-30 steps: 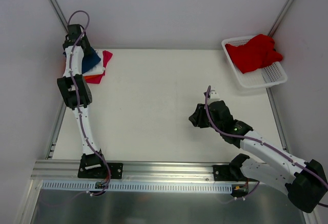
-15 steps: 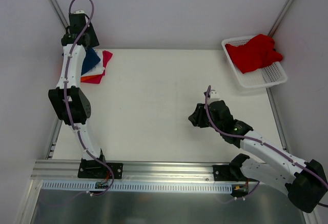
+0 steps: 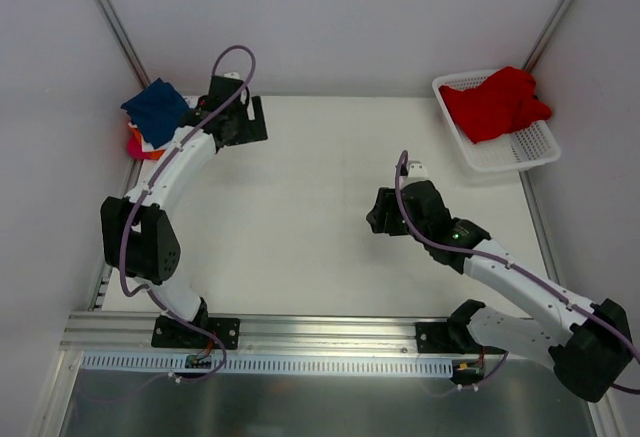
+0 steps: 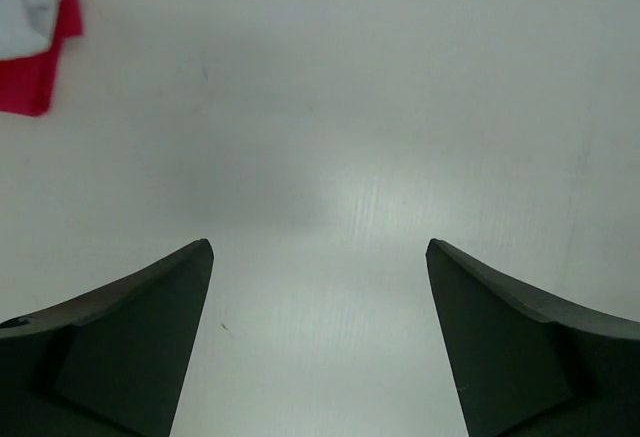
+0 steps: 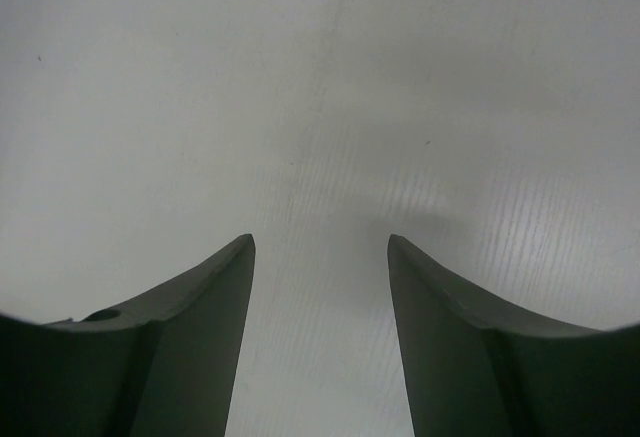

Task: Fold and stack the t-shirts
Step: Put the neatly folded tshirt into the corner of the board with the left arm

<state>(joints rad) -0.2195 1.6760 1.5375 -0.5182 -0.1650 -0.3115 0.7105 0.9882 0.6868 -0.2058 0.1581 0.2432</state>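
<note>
- The left hand point(image 3: 243, 122) has swung right, clear of the far-left stack point(image 3: 135, 144). Its jaws stand wide apart and empty over the bare white desk point(image 3: 300, 187).
- The folded navy blue cloth t-shirt point(image 3: 155, 109) now lies exposed on top of that stack.
- The right hand point(image 3: 384, 213), mid-desk, has spread wider and grips nothing.
- Judgement: the navy shirt is placed. The crumpled red cloth t-shirt point(image 3: 495, 102) in the white plastic lattice basket point(image 3: 530, 149), far right, is still to be folded.

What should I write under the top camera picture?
Left arm and right arm hover empty over the table: navy t-shirt tops the far-left stack, red t-shirt waits in the basket.
</note>
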